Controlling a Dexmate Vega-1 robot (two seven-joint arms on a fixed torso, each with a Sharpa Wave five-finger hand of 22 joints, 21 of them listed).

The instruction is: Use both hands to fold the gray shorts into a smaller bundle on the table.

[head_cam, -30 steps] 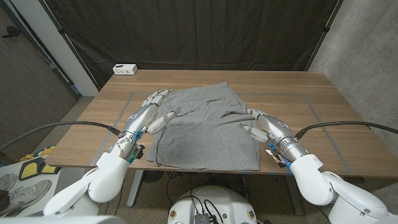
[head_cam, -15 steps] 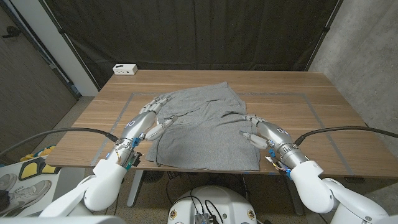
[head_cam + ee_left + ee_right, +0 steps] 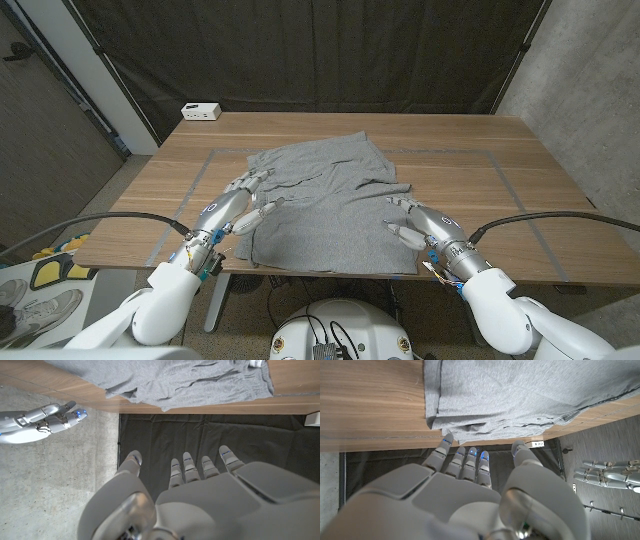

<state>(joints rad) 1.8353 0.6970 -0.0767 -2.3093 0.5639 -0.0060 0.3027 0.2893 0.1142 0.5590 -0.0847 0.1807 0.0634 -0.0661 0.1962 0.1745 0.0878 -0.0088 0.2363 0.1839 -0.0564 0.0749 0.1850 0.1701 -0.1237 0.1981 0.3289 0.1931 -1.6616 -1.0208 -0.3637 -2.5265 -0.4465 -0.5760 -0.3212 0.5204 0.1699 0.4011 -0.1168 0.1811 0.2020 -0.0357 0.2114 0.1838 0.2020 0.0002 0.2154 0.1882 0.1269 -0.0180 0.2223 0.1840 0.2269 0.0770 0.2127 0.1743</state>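
The wooden desk (image 3: 500,190) carries everything, with grey tape lines (image 3: 505,180) marking a rectangle on its top. The gray shorts (image 3: 325,200) lie spread and rumpled across the middle of it, between the two robot hands, their near hem close to the desk's front edge and a creased fold running toward the right side.

The left robot hand (image 3: 245,200) sits at the shorts' left edge, its fingers apart and held in the air above the cloth, with nothing visibly gripped. The left wrist view shows those fingers (image 3: 185,467) spread and empty. The right robot hand (image 3: 410,215) is at the shorts' right edge, its fingers also apart over the fabric. In the right wrist view its fingertips (image 3: 470,455) are spread, pointing at the bunched edge of the shorts (image 3: 520,395), and hold nothing.

A small white box (image 3: 201,111) stands at the far corner of the desk, well beyond the left robot hand.
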